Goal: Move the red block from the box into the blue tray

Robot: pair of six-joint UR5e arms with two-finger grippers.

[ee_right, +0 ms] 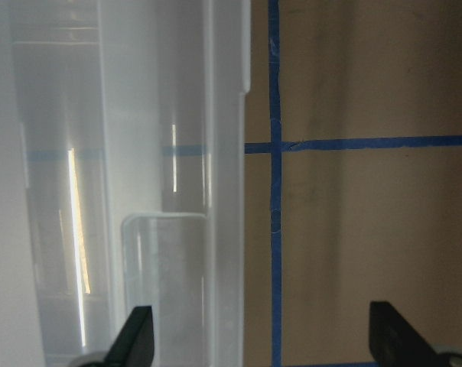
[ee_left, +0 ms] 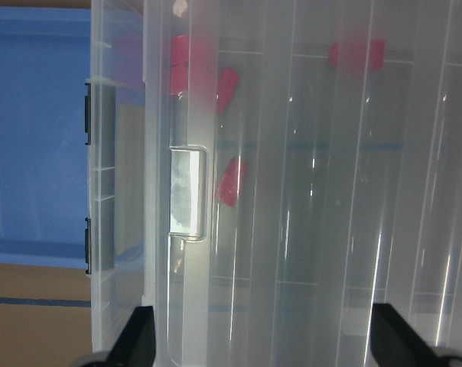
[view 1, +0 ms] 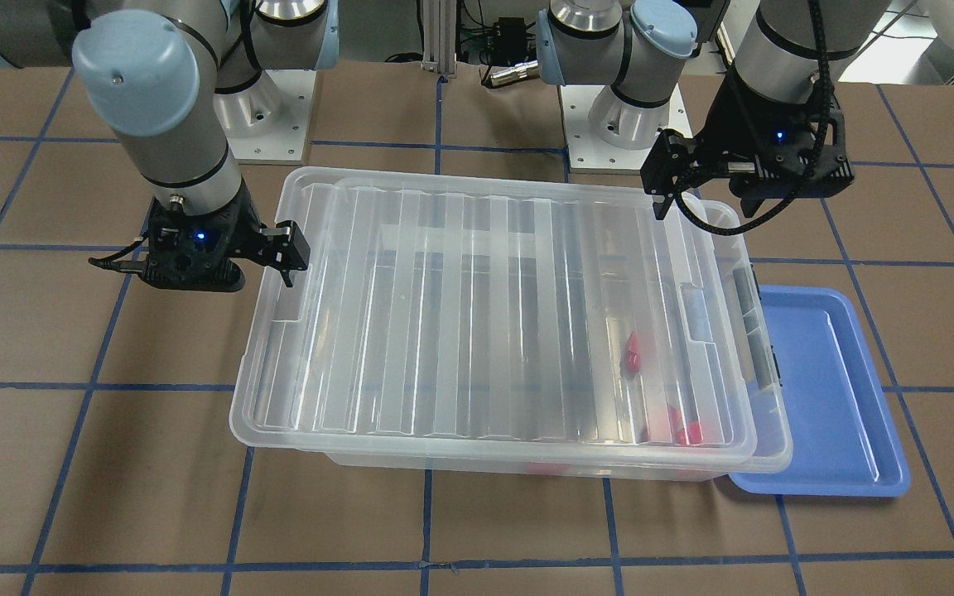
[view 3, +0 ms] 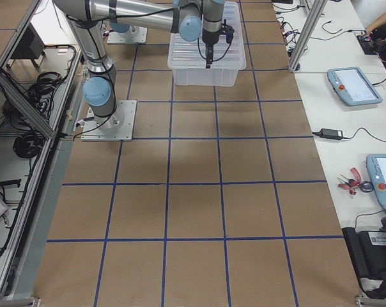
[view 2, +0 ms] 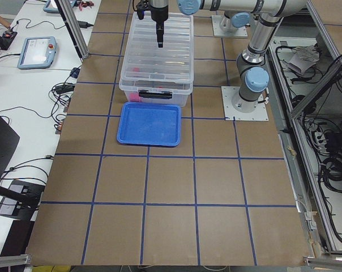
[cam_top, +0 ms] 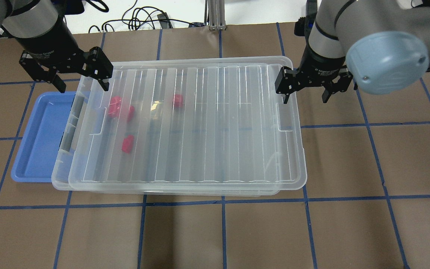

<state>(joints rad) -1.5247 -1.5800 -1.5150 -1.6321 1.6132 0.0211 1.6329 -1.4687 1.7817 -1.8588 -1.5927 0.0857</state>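
The box (cam_top: 207,123) is a clear bin with its ribbed lid on, sitting slightly askew. Several red blocks lie inside near its left end and show through the lid (cam_top: 127,144) (cam_top: 178,100) (view 1: 633,352) (ee_left: 231,182). The blue tray (cam_top: 39,138) (view 1: 825,389) lies empty against the box's left end. My left gripper (cam_top: 83,87) (ee_left: 265,344) is open and empty. It hovers over the lid, both fingers just inside its left edge. My right gripper (cam_top: 306,99) (ee_right: 263,344) is open and empty. It straddles the lid's right edge.
The box has dark latches (ee_left: 87,115) at the end facing the tray. The brown table has a blue tape grid (cam_top: 222,201). Both robot bases (view 1: 618,124) stand behind the box. Benches with tablets and cables (view 3: 353,86) flank the table.
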